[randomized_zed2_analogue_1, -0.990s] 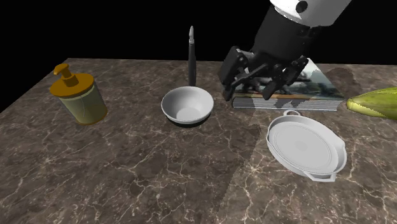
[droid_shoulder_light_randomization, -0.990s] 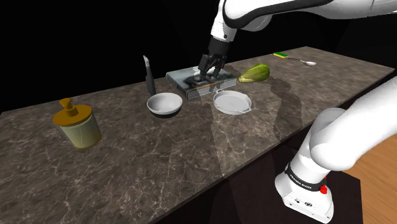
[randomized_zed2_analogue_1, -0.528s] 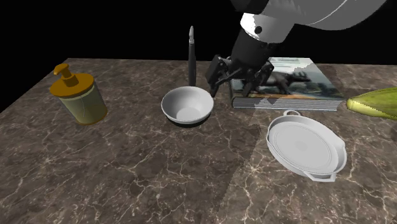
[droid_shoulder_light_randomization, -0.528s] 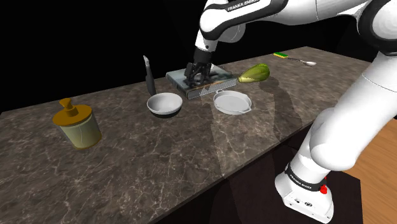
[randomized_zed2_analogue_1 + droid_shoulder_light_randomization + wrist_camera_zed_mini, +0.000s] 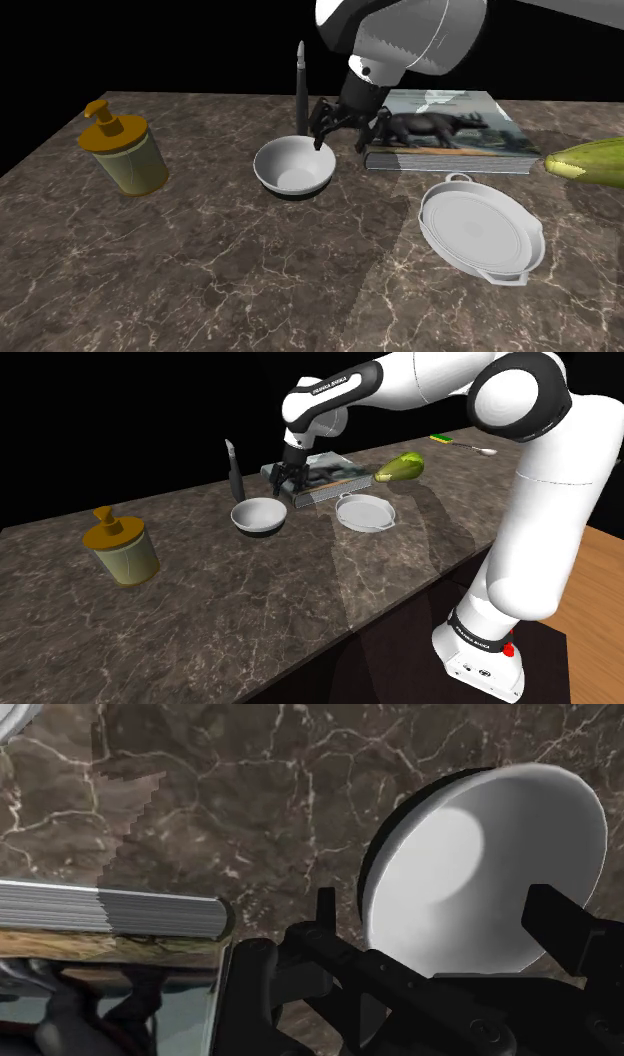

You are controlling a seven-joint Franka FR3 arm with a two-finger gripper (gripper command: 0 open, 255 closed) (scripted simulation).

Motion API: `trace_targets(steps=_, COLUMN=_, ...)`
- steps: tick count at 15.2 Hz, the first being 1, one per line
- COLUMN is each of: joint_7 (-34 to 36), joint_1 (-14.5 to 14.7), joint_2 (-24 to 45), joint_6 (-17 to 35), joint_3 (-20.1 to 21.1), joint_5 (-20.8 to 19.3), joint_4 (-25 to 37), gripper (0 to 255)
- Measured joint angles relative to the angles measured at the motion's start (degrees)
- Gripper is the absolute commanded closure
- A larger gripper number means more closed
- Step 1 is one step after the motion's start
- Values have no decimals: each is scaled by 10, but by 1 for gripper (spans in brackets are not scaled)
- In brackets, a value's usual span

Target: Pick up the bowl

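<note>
One round white bowl (image 5: 293, 167) sits upright on the dark, pale-veined marble counter (image 5: 250, 275). My black two-finger gripper (image 5: 341, 134) hangs just above the bowl's far right rim in the second exterior view. My fingers are spread wide and hold nothing. In the wrist view the bowl's hollow lies between them, one finger just outside the rim on the book's side and the other over the opposite edge. I cannot tell whether either fingertip touches the rim.

In the second exterior view, a flat book with an animal on its cover (image 5: 450, 130) lies just right of the bowl and a little farther back. My wrist crosses over its near left corner.

A knife with a black handle and a pale blade (image 5: 301, 85) stands upright just behind the bowl, its blade pointing up.

Nearer than the book and to the bowl's right rests a shallow white dish with two small handles (image 5: 480, 232), apart from the bowl.

A yellow-green tapered vegetable (image 5: 590, 160) lies at the right edge of that view, beyond the dish.

Well to the bowl's left stands a pale jar-shaped soap dispenser with an amber pump top (image 5: 122, 150).

In the shoulder view, a small green and yellow sponge (image 5: 441, 439) and a spoon (image 5: 481, 450) lie at the far right end of the counter, well apart from the rest.
</note>
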Motion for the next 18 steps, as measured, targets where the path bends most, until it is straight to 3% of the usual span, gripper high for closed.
trace_targets(steps=5, joint_7=-10, joint_1=-10, joint_2=102, joint_6=-7, joint_3=4, joint_5=20, joint_4=96, gripper=0)
trace_targets(steps=12, joint_7=-28, joint_1=-12, joint_2=131, joint_6=31, joint_3=8, joint_5=32, joint_4=82, gripper=0)
trace_targets(steps=13, joint_7=-28, joint_1=-12, joint_2=132, joint_6=33, joint_3=8, joint_5=32, joint_4=82, gripper=255)
trace_targets(steps=18, joint_7=-29, joint_1=-12, joint_2=134, joint_6=35, joint_3=8, joint_5=33, joint_4=83, gripper=255)
